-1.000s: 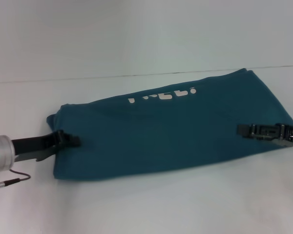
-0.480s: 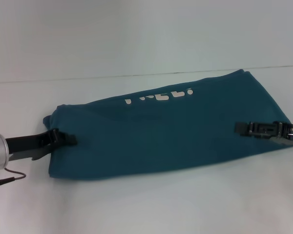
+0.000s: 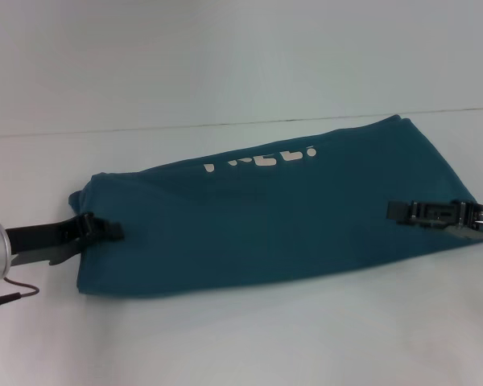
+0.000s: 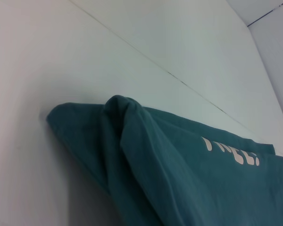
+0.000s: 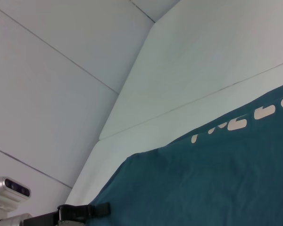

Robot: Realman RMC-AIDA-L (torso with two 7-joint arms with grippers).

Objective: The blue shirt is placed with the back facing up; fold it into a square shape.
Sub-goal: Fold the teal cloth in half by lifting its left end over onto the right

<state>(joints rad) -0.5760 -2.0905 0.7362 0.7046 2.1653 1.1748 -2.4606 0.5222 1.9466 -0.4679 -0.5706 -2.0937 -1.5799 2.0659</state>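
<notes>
The blue shirt [image 3: 274, 217] lies folded into a long band across the white table, with white lettering [image 3: 262, 158] showing along its far fold. My left gripper [image 3: 106, 231] is shut on the band's left end. At the right end, my right gripper [image 3: 399, 211] is part open at the cloth, one black finger lying on top. The left wrist view shows the bunched end of the shirt [image 4: 146, 155] close up. From the right wrist, the shirt [image 5: 217, 183] fills the near side and the left gripper [image 5: 87, 211] shows far off at its end.
The white table [image 3: 225, 346] runs on all sides of the shirt, and a seam line [image 3: 185, 126] crosses it just behind the cloth. A thin cable [image 3: 12, 294] hangs from the left wrist near the front left.
My left gripper has slid a little to the left, drawing the shirt's left end with it. The right gripper has barely moved.
</notes>
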